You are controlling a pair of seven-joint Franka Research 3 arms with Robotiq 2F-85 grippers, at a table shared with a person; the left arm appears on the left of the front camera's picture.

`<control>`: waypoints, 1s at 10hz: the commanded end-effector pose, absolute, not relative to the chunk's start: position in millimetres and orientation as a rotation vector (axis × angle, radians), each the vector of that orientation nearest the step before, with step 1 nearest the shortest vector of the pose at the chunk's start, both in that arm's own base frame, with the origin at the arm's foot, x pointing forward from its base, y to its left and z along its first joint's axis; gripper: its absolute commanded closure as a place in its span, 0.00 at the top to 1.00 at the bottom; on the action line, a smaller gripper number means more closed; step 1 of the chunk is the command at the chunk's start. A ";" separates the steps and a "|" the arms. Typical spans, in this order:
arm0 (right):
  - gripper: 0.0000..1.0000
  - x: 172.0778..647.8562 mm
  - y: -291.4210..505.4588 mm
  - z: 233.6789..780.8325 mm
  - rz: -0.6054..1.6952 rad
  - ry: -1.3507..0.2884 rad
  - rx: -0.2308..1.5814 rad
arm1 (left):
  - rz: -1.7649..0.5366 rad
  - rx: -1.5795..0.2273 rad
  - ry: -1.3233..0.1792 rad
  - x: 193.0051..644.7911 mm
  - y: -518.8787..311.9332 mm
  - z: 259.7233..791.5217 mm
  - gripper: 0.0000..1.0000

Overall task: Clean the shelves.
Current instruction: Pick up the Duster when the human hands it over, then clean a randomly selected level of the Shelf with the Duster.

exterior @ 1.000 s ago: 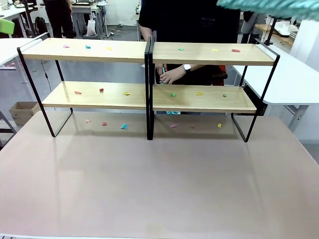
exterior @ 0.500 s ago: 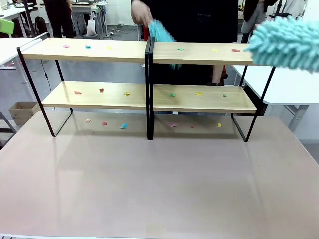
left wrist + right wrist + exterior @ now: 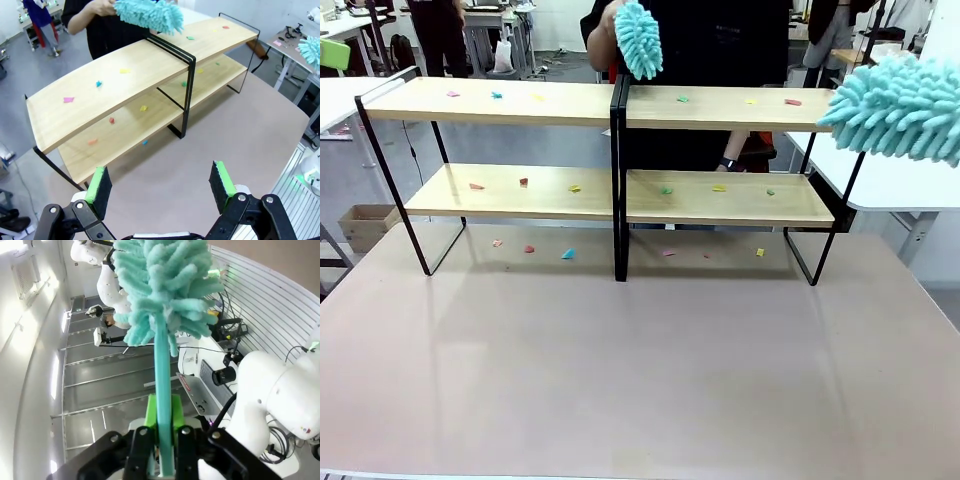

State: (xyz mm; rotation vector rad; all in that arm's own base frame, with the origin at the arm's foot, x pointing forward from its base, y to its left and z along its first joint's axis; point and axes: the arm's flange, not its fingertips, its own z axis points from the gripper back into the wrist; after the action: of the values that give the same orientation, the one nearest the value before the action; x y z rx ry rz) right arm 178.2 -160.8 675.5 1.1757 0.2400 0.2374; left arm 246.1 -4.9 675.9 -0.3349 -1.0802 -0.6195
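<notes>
The shelves (image 3: 620, 105) stand at the far half of the table, with small coloured paper scraps (image 3: 523, 182) lying on both tiers. My right gripper (image 3: 164, 440) is shut on the handle of a fluffy teal duster (image 3: 165, 290). That duster's head (image 3: 900, 105) hovers at the right end of the top board. A person behind the rack holds a second teal duster (image 3: 638, 40) above the middle joint. My left gripper (image 3: 160, 182) is open and holds nothing, high above the table in front of the shelves (image 3: 125, 80), looking down on the person's duster (image 3: 147, 12).
More scraps (image 3: 568, 253) lie on the pinkish table (image 3: 640, 370) under the rack. White tables stand at the right (image 3: 910, 170) and the far left (image 3: 335, 95). A cardboard box (image 3: 365, 225) sits on the floor at left.
The person's hand came up from behind the lower shelf and now holds a teal duster over the middle. My duster dropped from the top edge to the top board's right end.
</notes>
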 end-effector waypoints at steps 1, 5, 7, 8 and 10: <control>0.12 180.4 -160.4 677.3 0.251 0.233 1.189 | -0.623 -0.344 -1.086 246.3 -4.4 674.9 1.00; 0.12 180.4 -160.4 677.3 0.251 0.233 1.189 | -0.623 -0.344 -1.086 246.3 -4.4 674.9 1.00; 0.12 180.4 -160.4 677.3 0.251 0.233 1.189 | -0.623 -0.344 -1.086 246.3 -4.4 674.9 1.00; 0.12 180.4 -160.4 677.3 0.251 0.233 1.189 | -0.623 -0.344 -1.086 246.3 -4.4 674.9 1.00; 0.12 180.4 -160.4 677.3 0.251 0.233 1.189 | -0.623 -0.344 -1.086 246.3 -4.4 674.9 1.00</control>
State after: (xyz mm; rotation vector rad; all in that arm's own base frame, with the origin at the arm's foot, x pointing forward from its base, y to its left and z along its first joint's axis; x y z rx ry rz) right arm 179.2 -160.4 675.2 1.1752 0.2426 0.2368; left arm 246.1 -4.9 675.9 -0.3349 -1.0802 -0.6195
